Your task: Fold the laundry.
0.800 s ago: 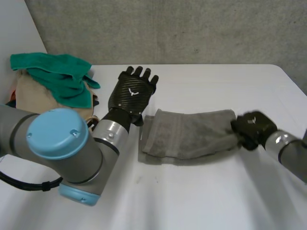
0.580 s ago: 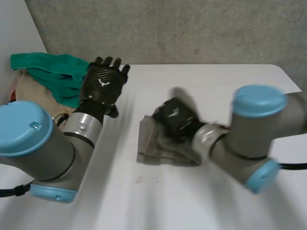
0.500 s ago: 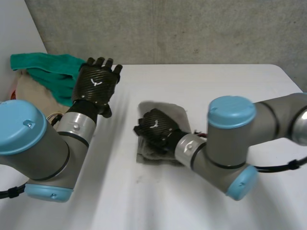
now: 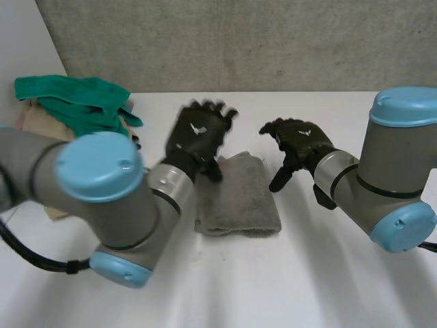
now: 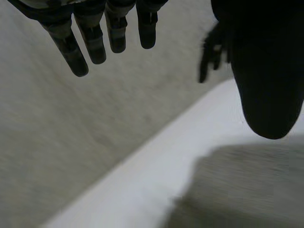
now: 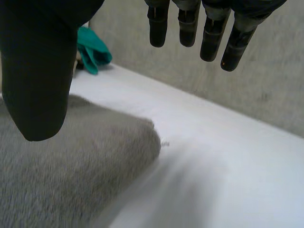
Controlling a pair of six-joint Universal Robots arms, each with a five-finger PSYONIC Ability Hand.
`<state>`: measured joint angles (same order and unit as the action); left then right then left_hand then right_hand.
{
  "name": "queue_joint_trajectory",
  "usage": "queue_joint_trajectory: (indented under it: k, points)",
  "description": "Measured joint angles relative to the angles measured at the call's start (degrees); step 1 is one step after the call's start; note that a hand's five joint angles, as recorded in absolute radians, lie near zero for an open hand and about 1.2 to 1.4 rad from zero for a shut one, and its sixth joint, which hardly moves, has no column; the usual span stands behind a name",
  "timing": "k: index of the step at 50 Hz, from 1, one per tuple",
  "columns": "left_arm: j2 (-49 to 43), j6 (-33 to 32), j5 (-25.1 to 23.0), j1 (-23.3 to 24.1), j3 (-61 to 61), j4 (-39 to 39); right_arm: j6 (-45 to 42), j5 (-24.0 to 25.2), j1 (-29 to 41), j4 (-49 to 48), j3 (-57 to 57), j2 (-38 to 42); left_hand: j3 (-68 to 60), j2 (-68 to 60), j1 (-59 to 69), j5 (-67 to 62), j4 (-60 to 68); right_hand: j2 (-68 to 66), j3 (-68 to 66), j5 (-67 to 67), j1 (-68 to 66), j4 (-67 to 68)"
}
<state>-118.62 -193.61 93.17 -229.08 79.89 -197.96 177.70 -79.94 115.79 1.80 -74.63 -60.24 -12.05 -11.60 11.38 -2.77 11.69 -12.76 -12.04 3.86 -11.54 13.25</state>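
Towel [image 4: 239,198] folded; left hand [image 4: 196,137], right hand [image 4: 298,142] slack.

A grey towel [image 4: 239,198] lies folded into a thick, roughly square pad on the white tabletop [image 4: 307,273] — flat, its edges slightly uneven. At the robot's left, a crumpled green cloth [image 4: 75,102] tops a beige cloth [image 4: 33,117] — a loose pile.

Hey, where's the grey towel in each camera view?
Head view: grey towel mid-table, left hand over its far left corner, right hand beside it.
Left wrist view: grey towel beneath the thumb.
Right wrist view: grey towel beneath the thumb.
Shared landmark: white table meeting grey wall.
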Motion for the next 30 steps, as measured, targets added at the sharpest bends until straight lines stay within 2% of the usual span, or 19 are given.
queue_joint_trajectory:
  k: [1, 2, 5, 8, 13, 19, 24, 30]
  points:
    - [0.0, 0.0, 0.0, 0.0, 0.0, 0.0, 0.0, 0.0, 0.0, 0.0, 0.0, 0.0, 0.0, 0.0, 0.0, 0.0, 0.0, 0.0, 0.0, 0.0, 0.0, 0.0]
    - [-3.1, 2.2, 0.6, 0.9, -2.7, 4.3, 0.1, 0.2, -0.1, 1.3, 1.0, 1.5, 0.0, 0.0, 0.0, 0.0, 0.0, 0.0, 0.0, 0.0, 0.0, 0.0]
    - [-6.5, 3.9, 1.7, 1.4, -5.1, 8.5, 0.0, 0.7, 0.1, 3.2, 2.6, 4.5, 0.0, 0.0, 0.1, 0.0, 0.0, 0.0, 0.0, 0.0, 0.0, 0.0]
    - [-9.4, 3.7, 3.4, 1.5, -6.5, 11.4, -0.2, 1.5, 0.3, 4.3, 3.9, 7.2, 0.0, 0.0, 0.1, 0.0, 0.0, 0.0, 0.0, 0.0, 0.0, 0.0]
    - [-14.0, -3.3, 6.4, 1.3, -7.6, 13.7, -2.2, 2.9, 0.8, 5.2, 6.4, 12.9, 0.0, 0.0, 0.1, 0.0, 0.0, 0.0, 0.0, 0.0, 0.0, 0.0]
    - [-15.4, -12.4, 8.0, 0.5, -7.2, 13.4, -6.5, 2.8, 1.5, 5.2, 7.9, 16.0, 0.0, 0.0, 0.0, 0.0, 0.0, 0.0, 0.0, 0.0, 0.7, 0.0]
    - [-13.4, -13.4, 7.8, 0.0, -6.8, 12.6, -7.8, 2.7, 1.8, 4.6, 6.6, 13.5, 0.0, 0.0, -0.2, 0.0, 0.0, 0.0, 0.0, 0.0, 1.1, 0.0]
    - [-5.2, -9.3, 5.4, -0.2, -5.3, 10.5, -1.2, 2.8, -0.2, -0.1, -2.5, 4.1, 0.0, 0.0, -0.2, 0.0, 0.0, 0.0, 0.0, -0.1, 1.1, 0.0]
